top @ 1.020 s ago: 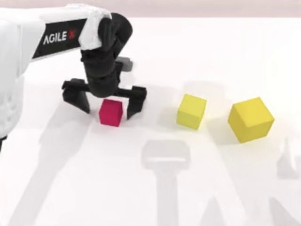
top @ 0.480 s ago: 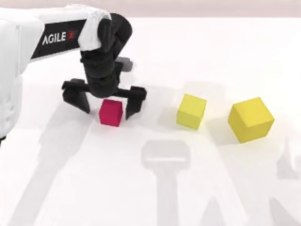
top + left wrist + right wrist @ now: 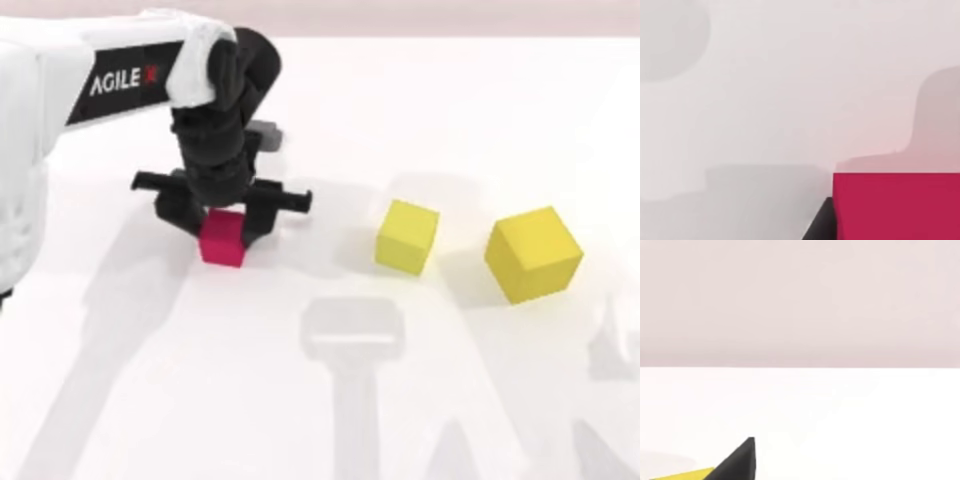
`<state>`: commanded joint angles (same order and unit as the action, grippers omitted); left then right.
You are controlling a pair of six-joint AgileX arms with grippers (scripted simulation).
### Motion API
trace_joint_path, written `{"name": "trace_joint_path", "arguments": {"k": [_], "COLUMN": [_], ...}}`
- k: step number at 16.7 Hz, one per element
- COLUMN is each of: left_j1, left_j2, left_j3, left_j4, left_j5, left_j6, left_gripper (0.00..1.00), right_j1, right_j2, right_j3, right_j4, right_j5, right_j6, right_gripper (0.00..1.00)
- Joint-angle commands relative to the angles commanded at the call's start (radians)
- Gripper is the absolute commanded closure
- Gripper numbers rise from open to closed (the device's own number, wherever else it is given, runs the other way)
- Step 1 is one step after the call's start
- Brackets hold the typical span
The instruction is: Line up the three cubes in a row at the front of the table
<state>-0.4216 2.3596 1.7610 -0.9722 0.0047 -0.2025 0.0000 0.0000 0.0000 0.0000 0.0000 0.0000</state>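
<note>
The small magenta-red cube sits on the white table at the left. My left gripper reaches down over it and is shut on it, a black finger against each side. In the left wrist view the red cube fills the lower corner with one finger pressed to its side. To the right stand the smaller yellow cube and the largest yellow cube. My right arm is outside the top view; its wrist view shows one black fingertip and a sliver of a yellow cube.
Grey shadows of the arms lie across the front of the table. The three cubes stand roughly along one line, with gaps between them.
The left gripper's fingers have closed from wide apart onto the red cube. The cube has shifted slightly to the left. Both yellow cubes stay put.
</note>
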Motion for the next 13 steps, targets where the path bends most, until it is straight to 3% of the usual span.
{"name": "trace_joint_path", "arguments": {"k": [2, 13], "left_j1": [0.0, 0.005], "left_j2": [0.0, -0.04], "left_j3": [0.0, 0.045], "left_j4": [0.0, -0.051], "left_j5": [0.0, -0.007], "left_j6": [0.0, 0.004], "left_gripper": [1.0, 1.0], "right_j1": [0.0, 0.0], "right_j2": [0.0, 0.0], "right_j3": [0.0, 0.0], "right_j4": [0.0, 0.0], "right_j5": [0.0, 0.0], "right_j6": [0.0, 0.0], "right_gripper": [0.0, 0.0]}}
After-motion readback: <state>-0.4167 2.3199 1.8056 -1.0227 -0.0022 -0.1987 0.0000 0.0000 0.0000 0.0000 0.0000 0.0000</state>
